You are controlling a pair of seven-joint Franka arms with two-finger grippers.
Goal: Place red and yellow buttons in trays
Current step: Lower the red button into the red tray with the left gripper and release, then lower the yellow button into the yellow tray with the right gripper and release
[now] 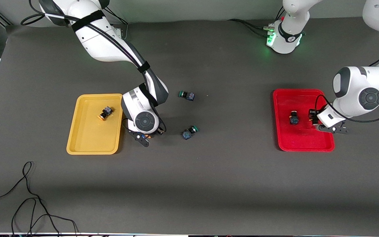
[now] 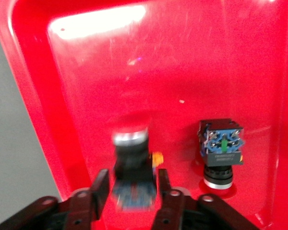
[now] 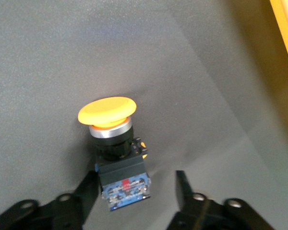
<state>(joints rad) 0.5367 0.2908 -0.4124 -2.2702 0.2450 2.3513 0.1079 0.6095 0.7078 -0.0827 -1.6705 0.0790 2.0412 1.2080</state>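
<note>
Left gripper (image 2: 132, 191) is over the red tray (image 1: 308, 144), beside the rim at the left arm's end, releasing a red button (image 2: 130, 165); a second red button (image 2: 221, 153) lies in the tray; right gripper (image 3: 134, 191), fingers spread, brackets a yellow button (image 3: 116, 153) on the table (image 1: 209, 181) beside the yellow tray (image 1: 90, 149), which holds another yellow button (image 1: 105, 113); only the wrist view shows the whole bracketed button.

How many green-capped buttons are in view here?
2. One green button lies on the bare table between the trays; the other green button lies nearer the front camera, beside the right gripper. None shows in either tray.
</note>
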